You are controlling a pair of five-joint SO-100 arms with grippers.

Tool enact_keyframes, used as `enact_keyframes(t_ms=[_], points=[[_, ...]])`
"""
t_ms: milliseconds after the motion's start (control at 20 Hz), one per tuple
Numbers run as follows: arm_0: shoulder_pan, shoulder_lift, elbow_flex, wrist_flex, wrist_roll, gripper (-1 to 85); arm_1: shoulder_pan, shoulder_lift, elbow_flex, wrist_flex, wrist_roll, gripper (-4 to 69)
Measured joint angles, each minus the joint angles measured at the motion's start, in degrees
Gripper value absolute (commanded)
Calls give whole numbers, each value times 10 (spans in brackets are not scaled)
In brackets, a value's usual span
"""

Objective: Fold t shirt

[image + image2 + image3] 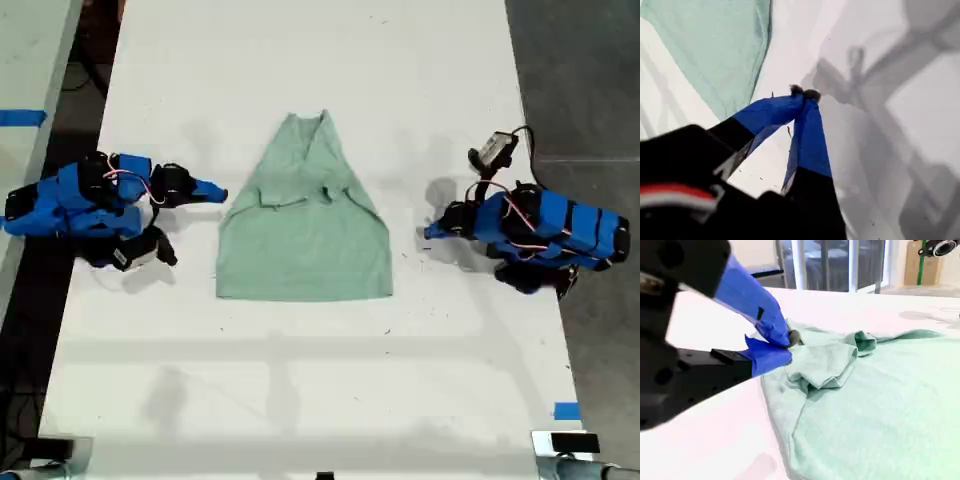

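Note:
The t shirt (305,235) lies flat in the middle of the white table, pale mint green, narrow end far and straight hem near, with a sleeve folded in over its upper part (830,362). My second gripper (220,190) is at the exterior view's left, shut, its tips (789,342) just beside the shirt's edge with no cloth visibly between them. At the exterior view's right my first gripper (430,232) is shut and empty (805,92), low over bare table, a short gap from the shirt (715,50).
The white table (300,380) runs the picture's length, with dark floor past its edges on both sides of the exterior view. Blue tape (567,410) marks the near corner at that view's right. Both arm bodies (75,205) (555,235) reach in above the table.

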Motion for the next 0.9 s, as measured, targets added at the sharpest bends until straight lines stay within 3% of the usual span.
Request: enact_keyframes(t_ms=[150,900], points=[[-36,0,5,8,-30,-1,0,0,0,0,9,-12],[-33,0,5,10,-31,-1,9,-32,-42,-23,22,-8]])
